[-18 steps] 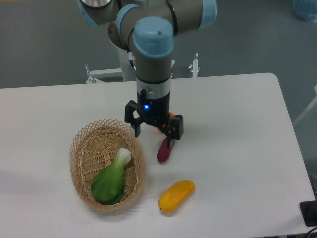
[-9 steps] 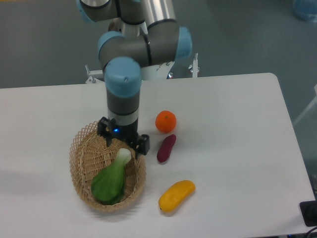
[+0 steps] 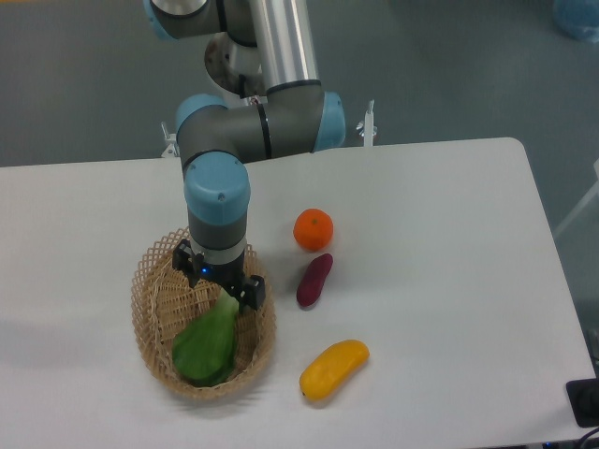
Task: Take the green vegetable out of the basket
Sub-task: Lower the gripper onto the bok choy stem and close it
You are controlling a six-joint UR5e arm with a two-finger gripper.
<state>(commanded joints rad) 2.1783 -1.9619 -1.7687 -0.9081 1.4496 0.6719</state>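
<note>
On the left part of the white table [image 3: 430, 243] we see an oval, shallow, tan woven wicker basket [image 3: 150, 304] with an open lattice rim. Inside it lies the green vegetable [image 3: 206, 346], a bok choy-like toy with broad bright green leaves; its leafy end points toward the near rim, and its upper stem end is hidden beneath the arm's tooling. We see the black two-finger end effector [image 3: 218, 279] directly over that stem end, still above the basket, with a small blue light glowing on its body. Its fingers are spread apart, one toward the far-left rim and one toward the right rim, and we see nothing clamped between them; whether they touch the vegetable we cannot tell. Above it rises the grey arm with light blue joint caps [image 3: 217, 192], reaching down from the upper edge of the view.

Just right of the basket, on the bare table, we find a round orange fruit [image 3: 313, 229], and immediately in front of it a slim purple sweet potato [image 3: 314, 279], the two close together. Nearer to us and slightly right lies a yellow oblong fruit [image 3: 333, 369], apart from the basket. At the lower right corner a dark object [image 3: 585, 402] sits partly out of view.
</note>
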